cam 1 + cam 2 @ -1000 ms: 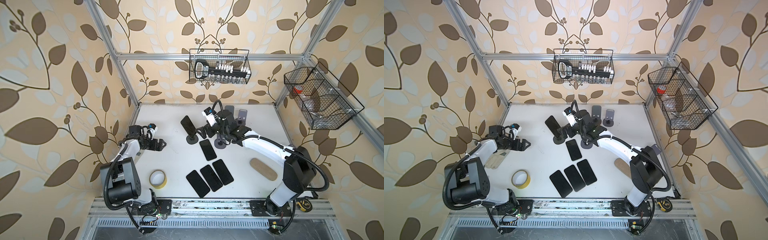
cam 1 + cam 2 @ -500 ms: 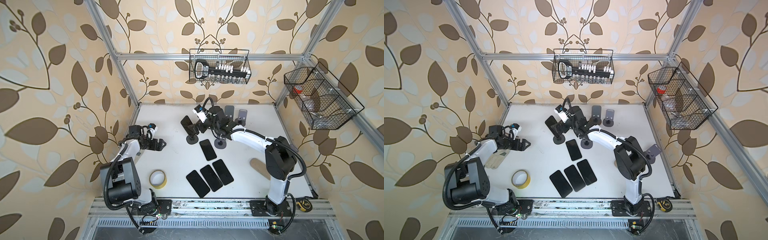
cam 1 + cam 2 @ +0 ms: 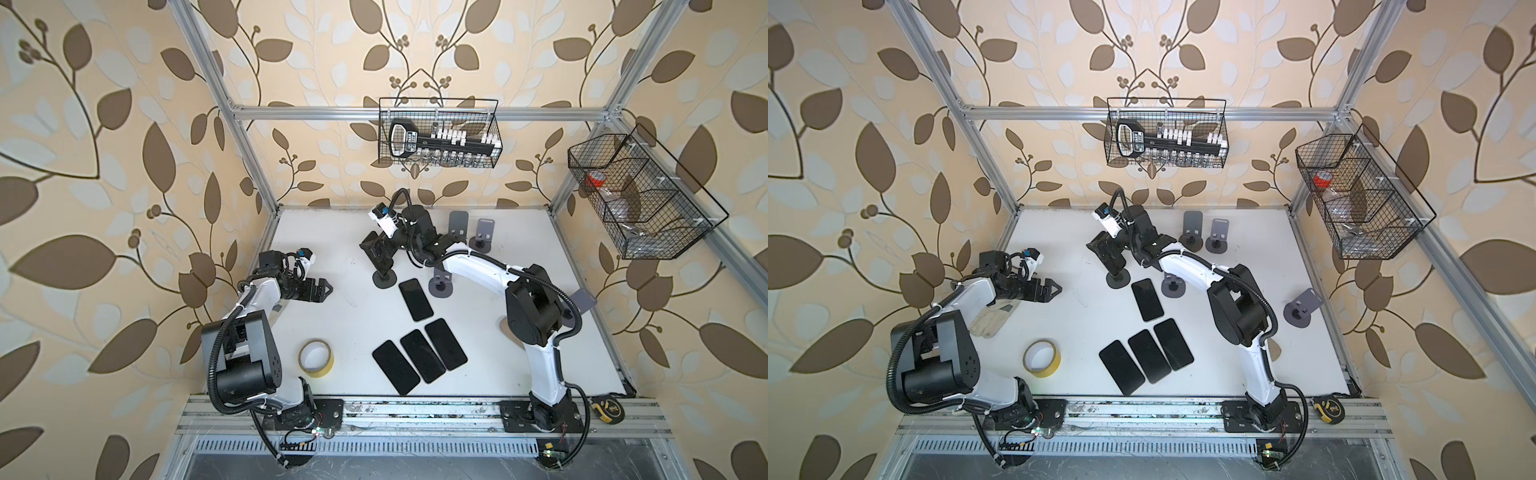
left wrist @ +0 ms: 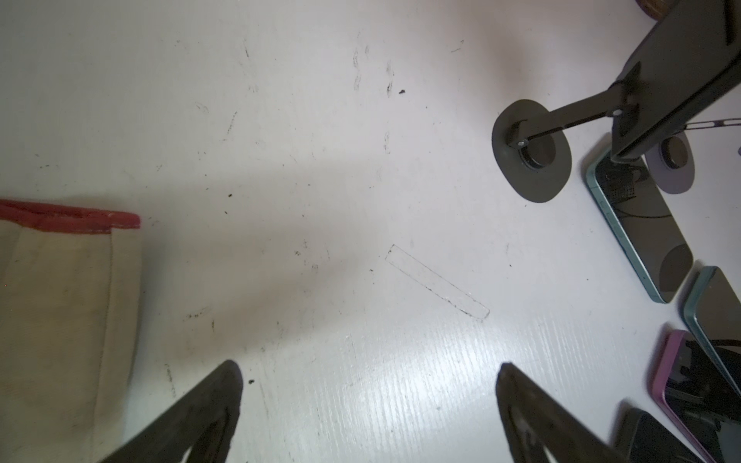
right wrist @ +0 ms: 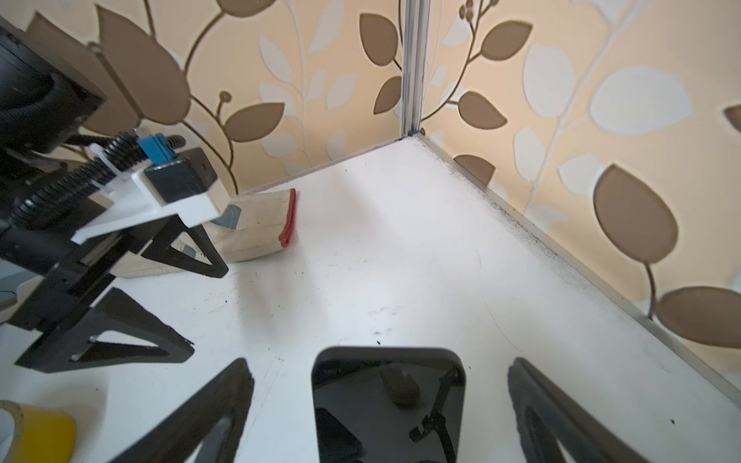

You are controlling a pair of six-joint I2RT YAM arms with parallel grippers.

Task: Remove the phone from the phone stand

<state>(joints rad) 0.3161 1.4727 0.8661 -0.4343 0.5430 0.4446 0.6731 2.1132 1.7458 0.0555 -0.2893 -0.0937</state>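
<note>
While the right hand (image 5: 379,362) reaches in over the back of the surface (image 3: 353,324), its fingers (image 5: 208,413) stand spread wide on either side of the phone (image 5: 389,405). From the wrist camera I can see white surface between each finger and the phone's edges, so the hand is released and grips nothing. The phone sits tilted on the phone stand (image 3: 384,279), whose round dark base rests on the surface left of centre, toward the rear wall. Both top views show the right arm stretched across from its mount to that spot, wrist above the phone's upper end.

Over on its own side, the left hand (image 3: 322,289) hangs low above the surface, well apart from the stand. Its two dark fingers (image 4: 208,405) are parted with only bare white board between them, so it too is released and carries nothing. A cream glove (image 3: 992,320) with a red cuff lies just beside that arm.

Just in front of the stand's base, a single flat phone (image 3: 415,299) lies screen up, and nearer the front edge three more phones (image 3: 422,355) lie side by side in a slanted row. A yellow tape roll (image 3: 316,357) sits near the front left. Several empty grey stands (image 3: 484,235) are set toward the back and right.
</note>
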